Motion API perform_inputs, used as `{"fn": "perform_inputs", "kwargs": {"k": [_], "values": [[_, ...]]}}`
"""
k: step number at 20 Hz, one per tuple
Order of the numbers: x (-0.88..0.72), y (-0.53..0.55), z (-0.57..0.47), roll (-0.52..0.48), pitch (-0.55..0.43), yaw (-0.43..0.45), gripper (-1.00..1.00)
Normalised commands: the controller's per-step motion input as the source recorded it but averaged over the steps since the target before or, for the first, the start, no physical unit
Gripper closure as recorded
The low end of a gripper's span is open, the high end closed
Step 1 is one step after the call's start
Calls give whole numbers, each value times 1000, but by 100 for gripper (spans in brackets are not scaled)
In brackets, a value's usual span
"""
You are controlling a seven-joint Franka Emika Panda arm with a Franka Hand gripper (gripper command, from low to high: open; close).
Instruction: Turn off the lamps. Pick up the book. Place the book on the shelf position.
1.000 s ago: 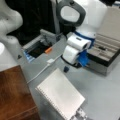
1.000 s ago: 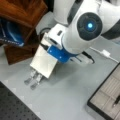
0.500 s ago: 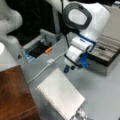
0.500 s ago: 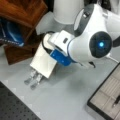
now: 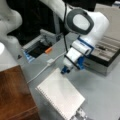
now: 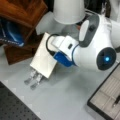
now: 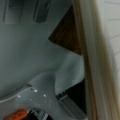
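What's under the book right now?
The book lies tilted on perforated metal stand strips, which poke out under its lower edge in both front views. How far they run beneath it is covered. The gripper sits at its upper edge.

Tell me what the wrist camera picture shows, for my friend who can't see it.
A pale cream edge, probably the book, runs top to bottom down the right side, very close to the camera. Behind it lies the grey table with a corner of the dark brown wooden board. The gripper does not show.
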Motion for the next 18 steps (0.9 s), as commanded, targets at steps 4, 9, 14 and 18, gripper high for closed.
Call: {"fn": "perform_inputs", "kwargs": {"k": [4,9,14,18], "values": [[22,60,-143,-570,53,33,-100],[12,1,-117,-599,15,87,-100],[28,-43,-127,-537,-65,112,-100],[58,-43,-114,-437,-99,93,-100]]}}
